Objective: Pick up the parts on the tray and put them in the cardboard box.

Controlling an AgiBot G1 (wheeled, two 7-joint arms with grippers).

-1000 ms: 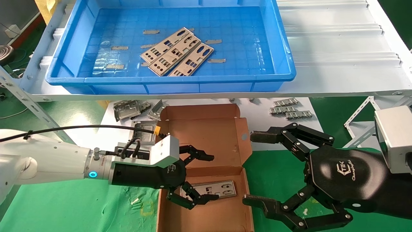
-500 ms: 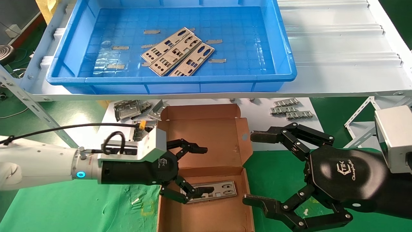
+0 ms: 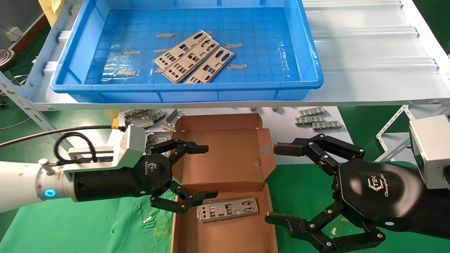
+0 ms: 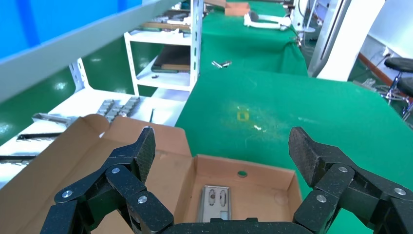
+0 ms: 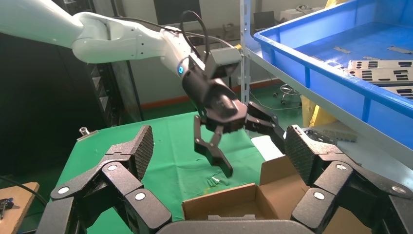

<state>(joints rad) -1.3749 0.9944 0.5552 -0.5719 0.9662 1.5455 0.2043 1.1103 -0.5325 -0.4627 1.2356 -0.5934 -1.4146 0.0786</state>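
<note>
One plate (image 3: 227, 208) already lies flat in the cardboard box (image 3: 225, 154); three parts (image 3: 193, 56) wait in the tray (image 3: 309, 63) (beyond the box). Left gripper (image 3: 202, 171) hangs over the box's edge, jaws wide and empty; right gripper (image 3: 277, 184) beside the box, jaws wide too.

**Materials and finishes being shown**

The tray (image 3: 309, 75) is being seen as glossy blue plastic with a grid-moulded floor; the parts (image 3: 193, 56) are being shown as thin, satiny punched metal; the cardboard box (image 3: 225, 151) is being presented as matt brown corrugated board; the table cover (image 3: 88, 225) is being seen as matt green cloth; both grippers' fingers (image 3: 190, 149) are being shown in black, finely textured pads.
</note>
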